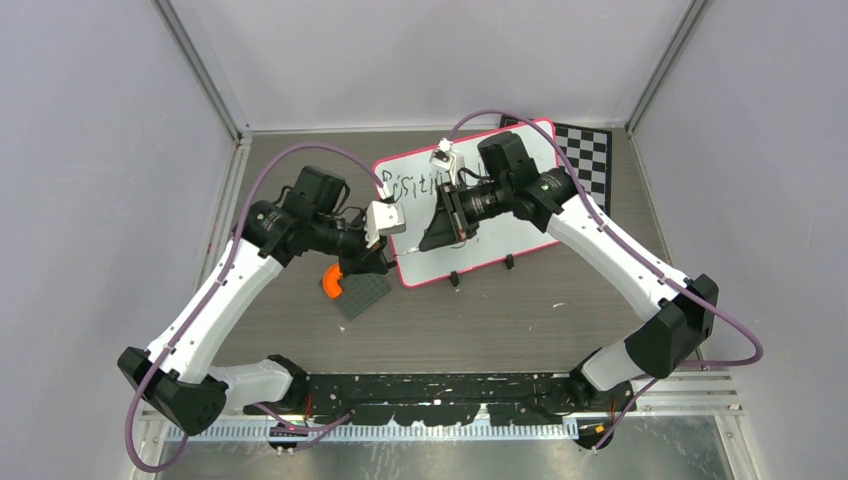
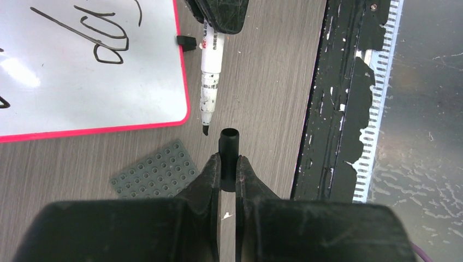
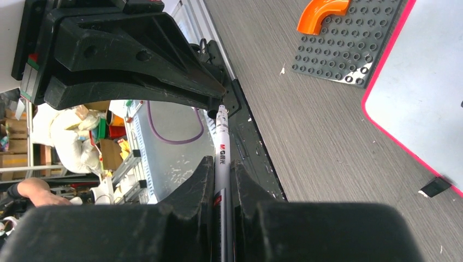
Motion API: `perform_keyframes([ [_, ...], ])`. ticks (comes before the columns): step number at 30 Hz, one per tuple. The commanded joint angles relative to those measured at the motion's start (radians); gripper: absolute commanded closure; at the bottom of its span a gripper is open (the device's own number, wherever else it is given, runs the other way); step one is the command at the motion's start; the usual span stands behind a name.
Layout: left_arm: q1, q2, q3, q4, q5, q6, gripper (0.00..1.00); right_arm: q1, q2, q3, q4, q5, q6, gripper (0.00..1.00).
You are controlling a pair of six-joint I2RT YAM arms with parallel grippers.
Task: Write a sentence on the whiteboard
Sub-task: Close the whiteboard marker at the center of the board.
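Observation:
The whiteboard [image 1: 490, 240] lies at the table's middle, with a red-pink rim. The sentence [image 1: 415, 183] runs along its far edge, partly hidden by the right arm. More of the scrawl [image 2: 104, 38] shows in the left wrist view on the board [image 2: 65, 98]. My right gripper [image 3: 222, 164] is shut on a white marker [image 3: 221, 142], uncapped, off the board's near left corner. My left gripper [image 2: 229, 161] is shut on the black marker cap [image 2: 229, 144]. The marker [image 2: 209, 76] points its tip at the cap's open mouth, just behind it and apart from it.
A dark grey studded plate [image 1: 362, 293] with an orange curved piece [image 1: 332, 283] lies next to the board's left corner. A chessboard [image 1: 590, 155] lies behind the board at the right. The board's black foot [image 2: 187, 42] is near the marker. The black rail [image 2: 327, 109] runs along the near edge.

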Motion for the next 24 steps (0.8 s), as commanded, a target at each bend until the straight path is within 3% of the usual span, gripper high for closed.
perform_keyframes([
  [1,-0.003,-0.013,0.012,0.002,-0.01,0.004,1.0,0.003,-0.036,-0.006,0.0,-0.022,-0.025,1.0],
  [24,-0.003,0.007,0.026,0.0,-0.023,0.001,1.0,0.012,-0.057,-0.007,-0.025,-0.055,-0.046,1.0],
])
